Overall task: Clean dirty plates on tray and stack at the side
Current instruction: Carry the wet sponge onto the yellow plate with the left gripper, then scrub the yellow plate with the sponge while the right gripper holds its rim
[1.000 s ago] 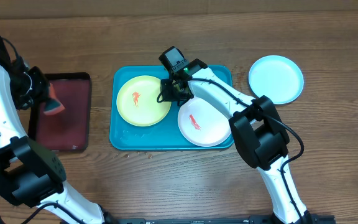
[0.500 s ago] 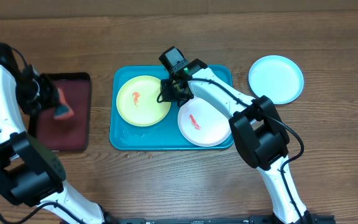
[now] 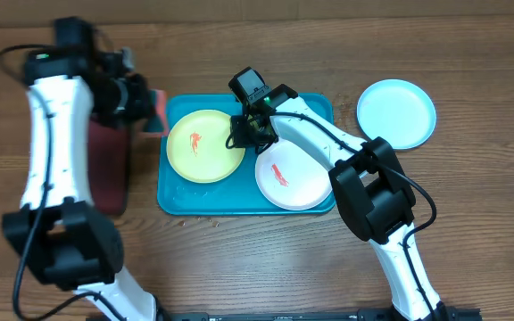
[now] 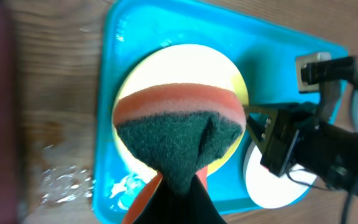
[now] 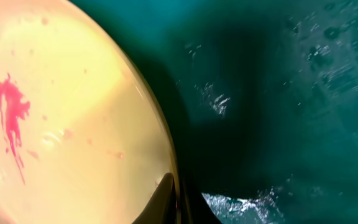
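- a wooden table (image 3: 471,223) seen from above, with two white robot arms reaching over it.
- a teal tray (image 3: 175,192) lies flat in the middle of the table, long side running left to right.
- a yellow-green plate (image 3: 212,156) sits in the left half of the tray, with a red smear (image 3: 194,141) left of its centre.
- a white plate (image 3: 302,187) sits in the right half of the tray, nearer the front edge, with a red streak (image 3: 278,175) near its middle.
- the two plates in the tray lie side by side with their rims close together.
- a light blue plate (image 3: 396,113) lies on the bare table, just off the tray's back right corner, and looks clean.
- a dark red tray (image 3: 107,174) lies to the left of the teal tray, partly hidden under the left arm.
- the left gripper (image 3: 145,105) is clamped on a sponge (image 3: 157,114), orange with a dark green scrubbing face.
- the sponge is at the teal tray's back left edge, just beside the yellow-green plate; it is held up in the air, touching nothing below.
- the right gripper (image 3: 244,134) is pinched closed on the right rim of the yellow-green plate, between the two plates.
- the right wrist camera shows the fingertips meeting on that rim, over the wet tray floor.
- water drops (image 4: 61,183) lie on the table beside the teal tray.
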Robot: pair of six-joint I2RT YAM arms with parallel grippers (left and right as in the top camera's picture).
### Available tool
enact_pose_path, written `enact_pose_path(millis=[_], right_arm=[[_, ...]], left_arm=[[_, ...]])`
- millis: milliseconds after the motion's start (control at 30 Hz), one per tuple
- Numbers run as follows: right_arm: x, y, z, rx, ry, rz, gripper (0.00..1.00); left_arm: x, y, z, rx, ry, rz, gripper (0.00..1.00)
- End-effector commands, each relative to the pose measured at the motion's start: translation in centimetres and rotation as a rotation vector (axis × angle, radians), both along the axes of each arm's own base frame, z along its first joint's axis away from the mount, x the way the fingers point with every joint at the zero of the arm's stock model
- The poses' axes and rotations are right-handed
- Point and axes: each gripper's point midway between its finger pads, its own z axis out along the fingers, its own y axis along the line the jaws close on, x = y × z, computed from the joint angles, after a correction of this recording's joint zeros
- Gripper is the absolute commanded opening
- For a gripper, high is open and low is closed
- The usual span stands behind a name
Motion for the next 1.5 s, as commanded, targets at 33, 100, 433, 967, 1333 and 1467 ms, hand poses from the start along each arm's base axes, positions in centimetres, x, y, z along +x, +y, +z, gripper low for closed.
enact_pose_path(millis=[33,100,433,967,1333,1467], right_arm=[[-2.4,-0.1,-2.7,-0.049,0.071,0.069,0.04],[-2.5,0.0,-2.7,-0.048,0.071,0.070,0.04],[-2.3,0.1,-2.7,-0.044,0.064,0.070,0.04],[-2.0,0.3,-2.6,-0.033,0.049,0.070,0.04],[-1.9,0.4,-2.5,-0.029,0.044,0.069,0.04],[-1.8,0.4,-2.5,-0.029,0.043,0.069,0.04]], left_arm=[[0.4,-2.8,-4.3,0.030,0.103,-0.026,0.04],[0.5,-3.9,-5.7,0.045,0.132,-0.054,0.04],[-0.6,-7.9,-13.3,0.056,0.313,-0.141,0.04],[-0.4,-3.8,-19.4,0.347,0.383,-0.142,0.04],[-0.2,2.1,-17.7,0.674,0.396,-0.034,0.04],[0.9,1.9,-17.1,0.664,0.362,-0.002,0.04]])
